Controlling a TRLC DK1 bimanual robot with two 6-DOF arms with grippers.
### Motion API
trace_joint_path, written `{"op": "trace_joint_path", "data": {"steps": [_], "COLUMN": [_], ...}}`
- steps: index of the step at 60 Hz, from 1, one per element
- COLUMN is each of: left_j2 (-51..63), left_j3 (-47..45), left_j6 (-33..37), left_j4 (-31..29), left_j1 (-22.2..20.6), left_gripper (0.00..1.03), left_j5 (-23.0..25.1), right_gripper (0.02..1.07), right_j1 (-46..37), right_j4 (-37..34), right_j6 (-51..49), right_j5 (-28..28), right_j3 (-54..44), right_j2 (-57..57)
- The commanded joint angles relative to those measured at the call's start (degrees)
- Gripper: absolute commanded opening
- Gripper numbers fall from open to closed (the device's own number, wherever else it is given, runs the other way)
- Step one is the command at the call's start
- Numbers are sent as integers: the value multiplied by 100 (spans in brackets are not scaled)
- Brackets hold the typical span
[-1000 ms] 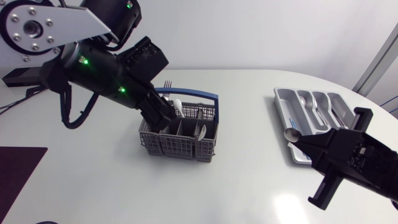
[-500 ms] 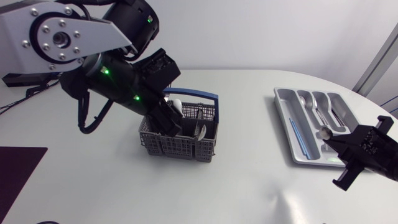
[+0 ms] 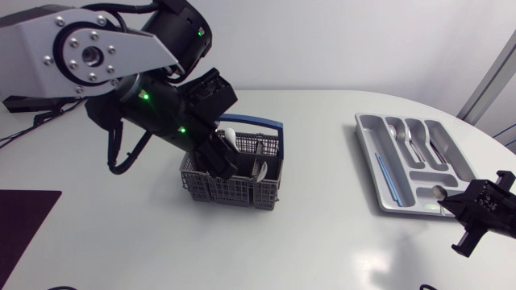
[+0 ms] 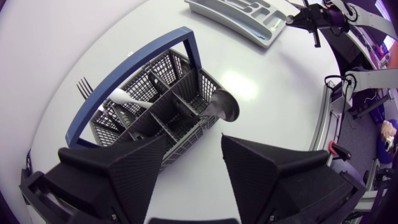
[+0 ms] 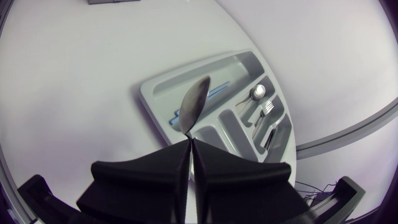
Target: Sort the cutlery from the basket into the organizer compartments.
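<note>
Spoon (image 5: 194, 102) juts bowl-first from our right claw (image 5: 189, 142), clenched on its handle, its long axis pointing at the organizer (image 5: 149, 102) lying just ahead

The right gripper (image 3: 450, 199), seemingly carrying the spoon (image 3: 439, 192), has swung back past the near corner of the organizer (image 3: 369, 137).

The white table (image 3: 121, 242) has a rounded edge and soft glare patches.

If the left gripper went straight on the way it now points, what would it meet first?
Likely the basket, its near wall just ahead of the open fingers of the left gripper; depth is unclear.
</note>
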Motion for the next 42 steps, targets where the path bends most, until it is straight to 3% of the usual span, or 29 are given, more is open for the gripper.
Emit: {"op": "trace_joint_path", "data": {"steps": [1, 19, 42], "left_j2": [107, 257, 415], "left_j3": [124, 265, 423], "left_j6": [-177, -274, -353], "left_j4": [45, 45, 19], "left_j1": [-74, -232, -337], "left_gripper": [61, 61, 61], "left_j5": [-58, -181, -252], "right_gripper": [7, 7, 7], "right_j1": [-231, -907, -1039], "right_j4": [119, 154, -31], "right_j6": [-425, -996, -979], "right_j5": [-66, -181, -348], "right_j3": [237, 826, 1433], "right_j2": [376, 1378, 1457]}}
